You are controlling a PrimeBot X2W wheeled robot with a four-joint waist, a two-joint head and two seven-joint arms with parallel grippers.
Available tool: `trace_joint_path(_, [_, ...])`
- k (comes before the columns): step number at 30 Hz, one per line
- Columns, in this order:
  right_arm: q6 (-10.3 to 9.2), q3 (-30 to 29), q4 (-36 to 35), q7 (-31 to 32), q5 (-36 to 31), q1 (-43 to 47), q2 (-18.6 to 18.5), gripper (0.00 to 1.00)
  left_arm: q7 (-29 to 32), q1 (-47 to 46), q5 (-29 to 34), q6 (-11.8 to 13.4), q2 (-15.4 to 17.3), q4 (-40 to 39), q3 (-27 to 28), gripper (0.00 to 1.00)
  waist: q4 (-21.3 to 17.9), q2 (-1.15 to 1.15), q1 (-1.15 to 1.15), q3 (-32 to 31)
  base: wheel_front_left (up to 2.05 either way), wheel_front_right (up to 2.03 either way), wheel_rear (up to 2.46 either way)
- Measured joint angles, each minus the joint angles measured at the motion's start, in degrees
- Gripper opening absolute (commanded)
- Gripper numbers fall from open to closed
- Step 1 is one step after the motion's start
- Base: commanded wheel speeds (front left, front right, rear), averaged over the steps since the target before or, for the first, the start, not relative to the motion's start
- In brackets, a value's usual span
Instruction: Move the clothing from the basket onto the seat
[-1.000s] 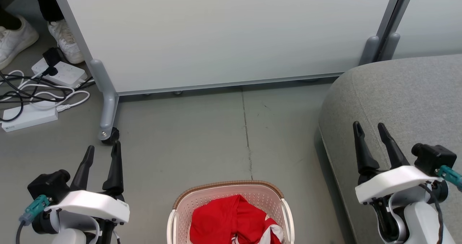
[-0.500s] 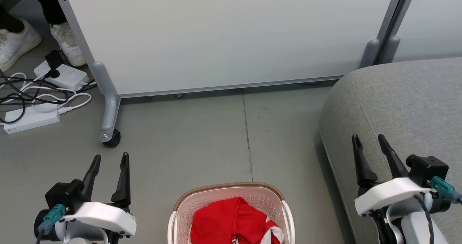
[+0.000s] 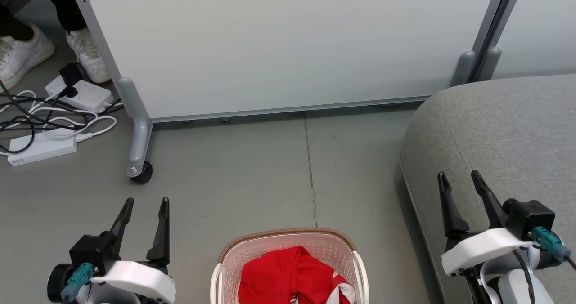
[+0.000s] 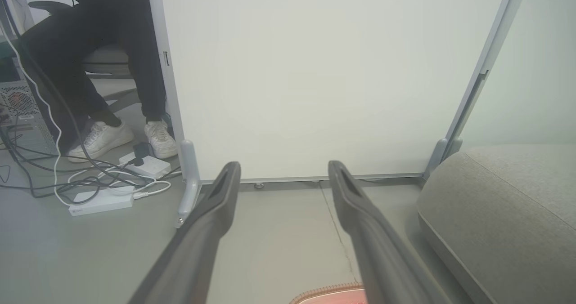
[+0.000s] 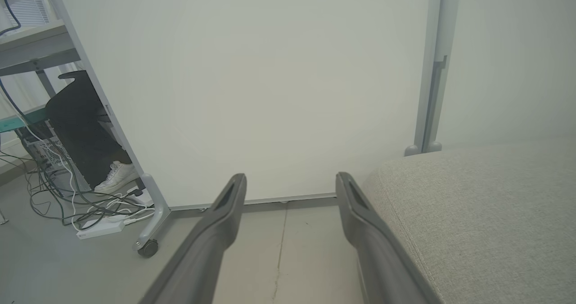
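The cream basket (image 3: 234, 254) with a brown rim stands on the floor at the bottom centre of the head view, and its rim (image 4: 330, 291) peeks in low in the left wrist view. Crumpled red clothing (image 3: 281, 277) with a red-and-white striped bit lies inside it. The grey seat (image 3: 508, 128) fills the right side, also seen as the seat (image 4: 504, 205) and the seat (image 5: 477, 214) from the wrists. My left gripper (image 3: 147, 201) hovers open left of the basket, empty. My right gripper (image 3: 459, 174) stands open and empty over the seat's left edge.
A white partition panel (image 3: 288, 43) on a wheeled grey foot (image 3: 139, 169) stands behind. Power strips and tangled cables (image 3: 49, 119) lie at the far left, beside a person's white shoes (image 3: 87, 54). Bare grey floor (image 3: 252, 173) stretches between panel and basket.
Both grippers have drawn back toward the bottom of the head view, the left one also shifting right toward the basket. The camera has tilted slightly. Both stay open.
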Motion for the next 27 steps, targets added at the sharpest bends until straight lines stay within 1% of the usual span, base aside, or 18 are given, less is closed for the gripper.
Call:
trace_joint_path(6, [0.0,0.4,0.2,-0.7,-0.5,0.8,0.0,1.0,-0.6,0.9,1.3,0.2,0.2,-0.2,-0.2,1.0,0.1,0.0,0.0,-0.2,0.0,0.0,0.0])
trace_joint_path(14, [0.01,0.8,1.2,-1.3,-2.8,1.1,0.0,1.0,-0.5,1.0,3.7,0.6,0.9,-1.5,-0.8,1.0,0.2,0.0,0.0,-0.2,0.0,0.0,0.0])
trace_joint_path(27, [0.09,0.6,3.0,-2.5,-6.1,1.7,-0.1,1.0,4.7,1.6,4.4,1.2,1.8,-3.8,-0.5,1.0,0.3,0.0,0.0,-0.1,0.0,0.0,0.0])
